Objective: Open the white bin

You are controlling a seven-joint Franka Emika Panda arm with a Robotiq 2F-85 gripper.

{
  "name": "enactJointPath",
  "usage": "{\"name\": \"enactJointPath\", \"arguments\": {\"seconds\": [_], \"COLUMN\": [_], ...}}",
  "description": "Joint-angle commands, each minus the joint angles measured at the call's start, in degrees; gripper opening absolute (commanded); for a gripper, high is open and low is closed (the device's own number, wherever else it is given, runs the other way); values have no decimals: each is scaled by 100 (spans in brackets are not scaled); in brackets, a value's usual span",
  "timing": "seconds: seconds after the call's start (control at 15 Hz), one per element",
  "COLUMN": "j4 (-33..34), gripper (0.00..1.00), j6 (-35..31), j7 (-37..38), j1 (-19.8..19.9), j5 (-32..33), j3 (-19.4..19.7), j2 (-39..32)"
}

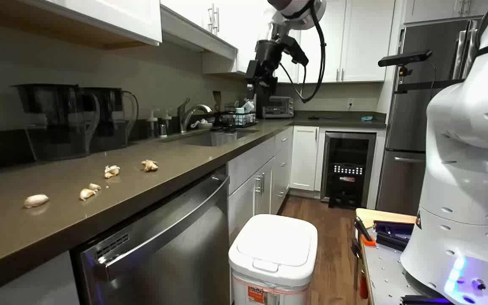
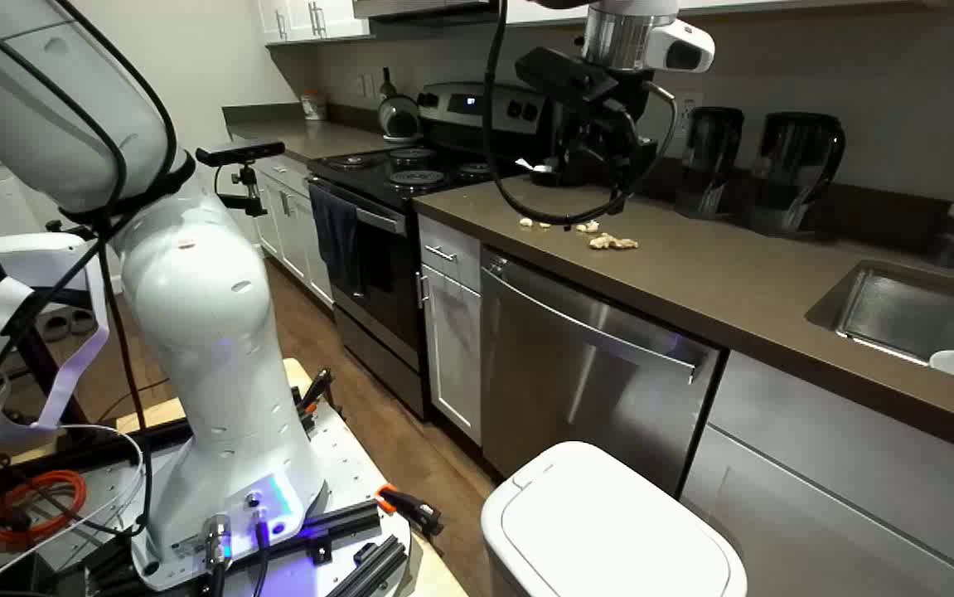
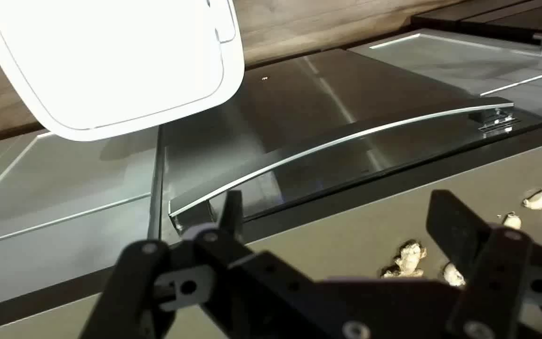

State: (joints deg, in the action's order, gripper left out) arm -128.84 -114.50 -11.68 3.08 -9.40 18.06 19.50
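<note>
Exterior view: white bin point(image 1: 273, 263) w/ closed lid point(image 1: 277, 242), orange-red lbl point(image 1: 255, 295).

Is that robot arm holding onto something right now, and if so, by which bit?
Nothing is held: in the wrist view the claw is open and empty, and the white bin stands apart from it, untouched.

In an exterior view, the brown bench point(image 1: 61, 180) carries two filter pitchers point(image 1: 57, 123) at left; nearer lie scattered garlic cloves point(image 1: 87, 194) and, to their right, ginger root point(image 1: 149, 165) (a toaster oven point(image 1: 277, 107) sits at the far end). The white bin point(image 1: 273, 254) stands over the plank floor point(image 1: 335, 245), its base cut off.
</note>
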Motion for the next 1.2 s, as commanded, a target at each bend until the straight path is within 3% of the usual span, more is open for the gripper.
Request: {"name": "enactJointPath", "arguments": {"seconds": [0.0,0.67,1.13], "j4": [18,18,834], "gripper": [100,100,100], "j6": [29,29,511], "j7": [-56,-56,-179], "j1": [195,195,194], "j5": [-69,-69,-202], "j3": [-168,-167,-181], "j2": [-26,-26,-1694]}}
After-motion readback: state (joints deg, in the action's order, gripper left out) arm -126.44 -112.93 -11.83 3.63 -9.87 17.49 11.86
